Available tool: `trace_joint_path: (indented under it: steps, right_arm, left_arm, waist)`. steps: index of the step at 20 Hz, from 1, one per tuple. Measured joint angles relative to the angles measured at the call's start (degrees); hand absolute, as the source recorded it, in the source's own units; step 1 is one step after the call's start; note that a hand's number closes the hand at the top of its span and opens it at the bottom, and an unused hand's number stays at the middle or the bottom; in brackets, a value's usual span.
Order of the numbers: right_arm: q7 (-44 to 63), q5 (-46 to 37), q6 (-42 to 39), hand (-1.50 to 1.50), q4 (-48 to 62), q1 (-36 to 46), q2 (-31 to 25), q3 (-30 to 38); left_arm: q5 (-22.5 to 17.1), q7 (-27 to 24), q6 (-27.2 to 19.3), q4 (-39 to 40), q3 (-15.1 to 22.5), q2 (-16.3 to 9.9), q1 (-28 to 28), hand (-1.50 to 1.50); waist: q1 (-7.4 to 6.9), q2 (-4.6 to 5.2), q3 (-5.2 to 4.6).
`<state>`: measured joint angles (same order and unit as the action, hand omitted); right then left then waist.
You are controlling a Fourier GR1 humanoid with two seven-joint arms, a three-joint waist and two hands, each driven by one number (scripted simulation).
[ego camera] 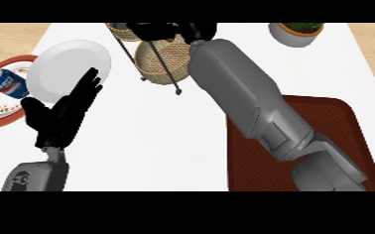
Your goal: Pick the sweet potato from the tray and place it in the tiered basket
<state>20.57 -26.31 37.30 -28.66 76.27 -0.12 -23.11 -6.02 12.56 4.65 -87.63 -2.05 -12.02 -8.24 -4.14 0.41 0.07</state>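
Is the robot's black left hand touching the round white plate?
Cannot tell. In the head view the left hand's raised fingertips overlap the white plate's lower rim, but contact or a height gap is unclear.

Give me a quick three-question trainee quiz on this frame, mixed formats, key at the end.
1. True or false: the right hand is over the tiered basket at the counter's far edge.
2. Which describes the left hand? A) curled round a can B) open, fingers straight, beside the white plate C) flat on the tray
3. Fill in: the right forearm crosses above the reddish-brown ____.

Key:
1. True.
2. B.
3. tray. No sweet potato shows on its visible part; whether the right hand holds it cannot be told.
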Motion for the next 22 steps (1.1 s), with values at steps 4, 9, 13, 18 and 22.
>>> trace_joint_path:
  steps: [4, 9, 13, 18, 22]
  right_arm:
    - [-2.24, 4.44, 2.13, -1.5, 0.97, 0.67, 0.13, 0.73]
    - [-5.61, 11.34, 4.97, -1.5, -0.17, 0.71, 0.13, 4.94]
    - [-10.58, 17.02, 6.75, -1.5, -2.29, -0.24, 0.1, 10.2]
    - [-16.49, 22.9, 8.58, -1.5, -5.3, -2.11, -0.51, 17.48]
    - [-19.4, 24.99, 9.44, -1.5, -7.29, -3.61, -3.12, 21.59]
  left_arm:
    - [0.32, 1.09, -0.43, -0.7, 0.47, 0.55, -0.32, 0.0]
    - [0.88, 0.89, -0.96, -1.07, 0.73, 1.13, 0.3, 0.0]
    - [0.63, 0.81, -0.78, -0.88, 0.02, 0.8, 0.8, 0.0]
    - [0.15, 0.48, -0.46, -1.67, -1.01, 0.29, 2.16, 0.0]
    - [0.38, -0.1, -0.66, -1.41, -1.62, 0.28, 2.84, 0.0]
  waist:
    - [-0.15, 0.28, -0.04]
    - [0.05, 0.36, -0.05]
    - [0.75, 0.36, -0.04]
    - [1.83, 0.19, -0.04]
    - [2.79, -0.05, -0.05]
